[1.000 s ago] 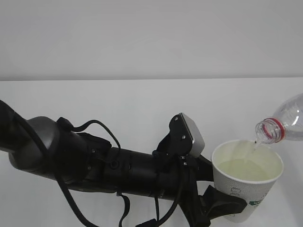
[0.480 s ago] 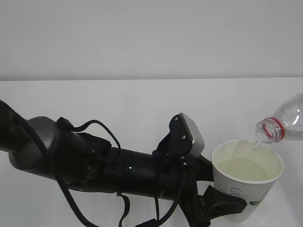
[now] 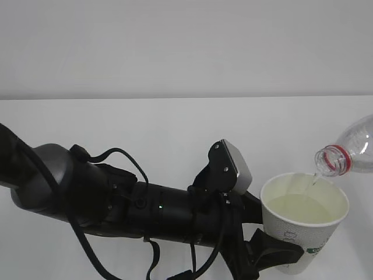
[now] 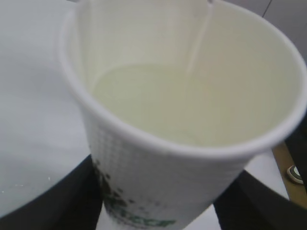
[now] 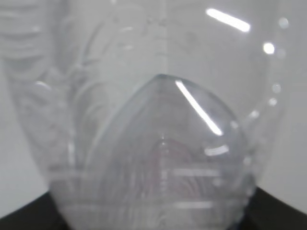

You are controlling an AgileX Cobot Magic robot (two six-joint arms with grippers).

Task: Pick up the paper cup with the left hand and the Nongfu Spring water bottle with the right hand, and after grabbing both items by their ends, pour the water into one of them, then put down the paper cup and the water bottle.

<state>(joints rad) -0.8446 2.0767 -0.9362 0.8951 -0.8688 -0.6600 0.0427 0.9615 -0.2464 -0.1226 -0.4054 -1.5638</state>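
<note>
Worktop (image 3: 175, 134) spreads white under the left arm (image 3: 116, 201), whose fingers (image 3: 274, 251) clasp the cup (image 3: 303, 224) low on its sides, bottom edge in view. Bottle (image 3: 349, 153) tilts in from the right, mostly cut off; right fingers (image 5: 29, 215) grasp it, barely visible. Water (image 4: 158, 100) trickles into the cup.

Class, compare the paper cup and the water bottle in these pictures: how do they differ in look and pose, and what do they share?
The paper cup is opaque white with green print; the water bottle is clear plastic with a red neck ring.
The cup stands upright, mouth up; the bottle is tipped, its mouth above the cup's rim.
The cup is taking in water; the bottle is letting a thin stream out.
Shared: each is gripped by a hand and has an open mouth.
</note>
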